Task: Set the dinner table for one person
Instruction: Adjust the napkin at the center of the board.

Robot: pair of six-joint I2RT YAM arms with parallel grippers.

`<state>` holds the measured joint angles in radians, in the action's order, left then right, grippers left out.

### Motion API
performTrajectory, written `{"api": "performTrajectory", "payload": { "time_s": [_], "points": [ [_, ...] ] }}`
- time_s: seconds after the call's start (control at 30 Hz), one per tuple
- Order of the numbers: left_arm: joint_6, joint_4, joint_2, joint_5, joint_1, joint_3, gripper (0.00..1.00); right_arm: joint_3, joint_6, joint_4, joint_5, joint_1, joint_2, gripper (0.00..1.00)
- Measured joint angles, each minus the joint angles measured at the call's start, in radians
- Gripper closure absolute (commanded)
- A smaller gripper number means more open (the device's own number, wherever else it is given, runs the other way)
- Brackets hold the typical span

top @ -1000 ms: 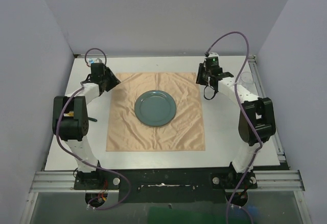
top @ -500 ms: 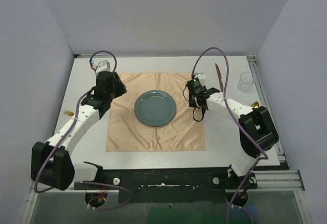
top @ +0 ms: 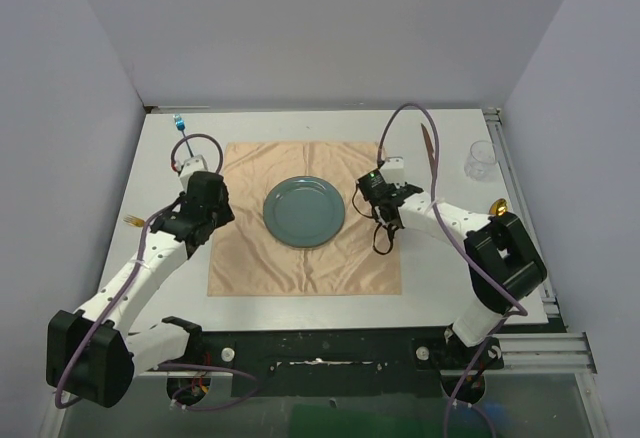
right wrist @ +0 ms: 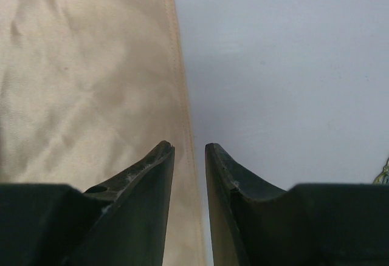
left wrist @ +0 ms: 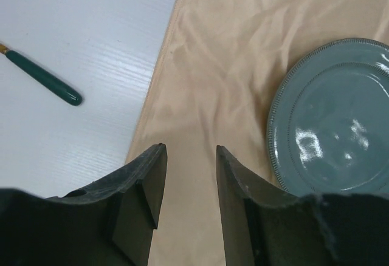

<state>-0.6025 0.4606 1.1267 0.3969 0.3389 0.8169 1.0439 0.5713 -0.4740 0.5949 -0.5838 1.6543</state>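
The dinner table point(top: 300, 126) is seen as a large white top filling the workspace, and at its middle a peach-orange cloth point(top: 300, 268) is spread, somewhat creased. A teal plate point(top: 304, 211) is set on the cloth, roughly centred.

The left gripper point(left wrist: 189, 150) is held above the cloth's left edge. Its jaws are parted about halfway and nothing is gripped between them. The right gripper point(right wrist: 188, 146) is held above the cloth's right edge. Only a narrow gap is left between its jaws, and nothing is gripped there either.

The rest of the setting is found off the cloth. A green-handled utensil point(left wrist: 45, 81) lies on the bare table well to the left of the cloth. A brown-handled utensil point(top: 430, 143) and a clear glass point(top: 480, 158) stand near the far right corner, and a small gold piece point(top: 497, 206) is partly hidden by the right arm.

The cloth and plate stages are judged done, and the cutlery stage is judged to be in hand. For the next move, each gripper would probably have to be carried outward to the nearest utensil. The jaws would have to be lined up across the handle and lowered almost to the tabletop, since the pieces lie flat.
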Motion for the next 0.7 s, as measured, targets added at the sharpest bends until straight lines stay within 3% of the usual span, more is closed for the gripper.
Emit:
{"api": "performTrajectory", "payload": {
  "time_s": [0.27,0.7],
  "points": [
    [-0.002,0.022,-0.005,0.005,0.000,-0.007,0.63,-0.016,0.005,0.009,0.027,0.048,0.027,0.71],
    [0.002,0.011,-0.005,-0.008,0.018,-0.009,0.63,0.018,-0.020,0.084,-0.091,0.119,0.142,0.67]
  ]
}}
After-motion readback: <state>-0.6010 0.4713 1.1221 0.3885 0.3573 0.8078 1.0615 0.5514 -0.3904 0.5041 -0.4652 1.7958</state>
